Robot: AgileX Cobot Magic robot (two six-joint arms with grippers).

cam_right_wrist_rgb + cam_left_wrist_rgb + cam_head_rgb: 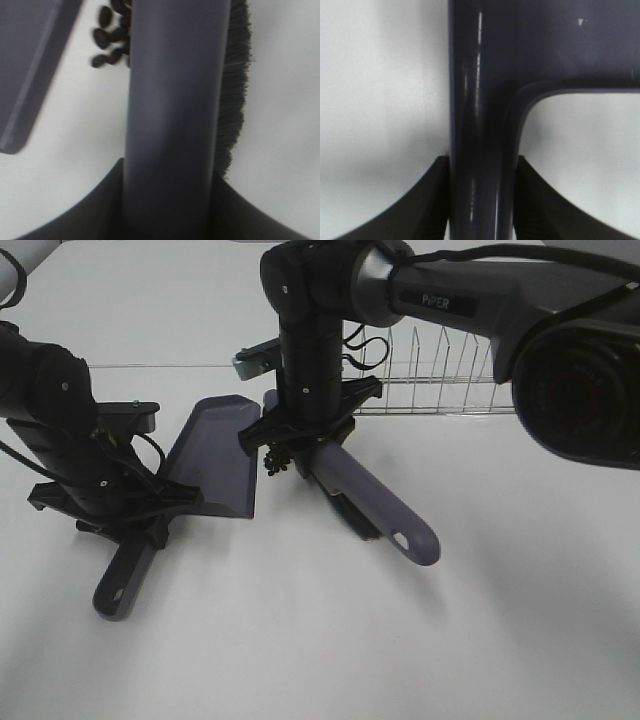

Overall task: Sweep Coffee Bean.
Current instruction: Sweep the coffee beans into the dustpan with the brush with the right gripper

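White surface (300,660) holds a purple-grey dustpan (215,455), coffee beans (274,462) clustered just beside its lip, a brush (385,510) alongside, and a wire rack (440,375) behind.

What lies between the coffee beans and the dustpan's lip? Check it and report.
Nothing visible stands in the way. The coffee beans sit clustered beside the brush, and only a strip of bare table separates them from the dustpan lip.
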